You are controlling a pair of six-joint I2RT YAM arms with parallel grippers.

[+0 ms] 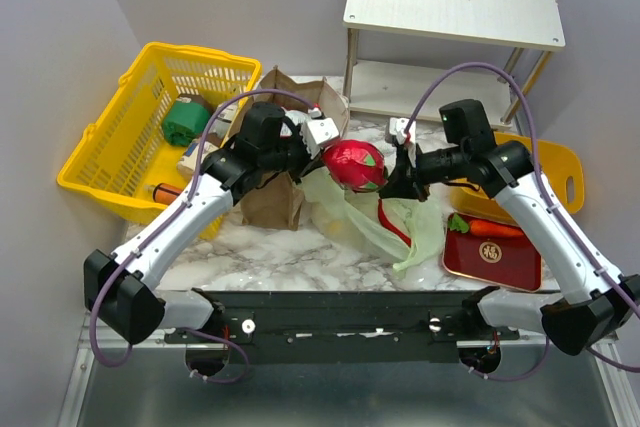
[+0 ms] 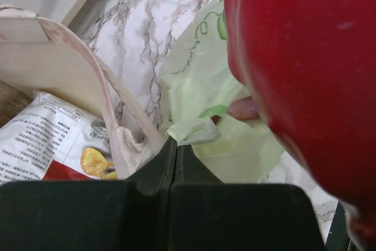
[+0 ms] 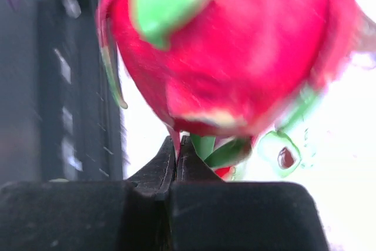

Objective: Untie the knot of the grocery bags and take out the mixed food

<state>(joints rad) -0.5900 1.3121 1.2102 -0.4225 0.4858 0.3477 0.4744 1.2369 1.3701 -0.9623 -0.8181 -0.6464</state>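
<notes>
A pink-red dragon fruit [image 1: 352, 165] hangs above the table between my two grippers. My right gripper [image 1: 392, 179] is shut on a thin pink scale at the fruit's edge [image 3: 177, 144], and the fruit [image 3: 235, 51] fills its wrist view. My left gripper [image 1: 318, 154] is shut on a bunched edge of the pale green plastic bag [image 2: 194, 131]. The bag [image 1: 375, 215] lies slack and spread on the marble below, with a red chili [image 1: 393, 224] on it. No tied knot shows. The brown paper bag [image 1: 272, 187] stands behind my left gripper [image 2: 176, 144].
A yellow mesh basket [image 1: 120, 137] with a green can [image 1: 186, 120] sits at the left. A red tray [image 1: 495, 252] holds a carrot [image 1: 493, 228], with a yellow tray [image 1: 555, 172] behind it. A white shelf [image 1: 450, 37] stands at the back. A snack packet [image 2: 47, 151] shows in the paper bag.
</notes>
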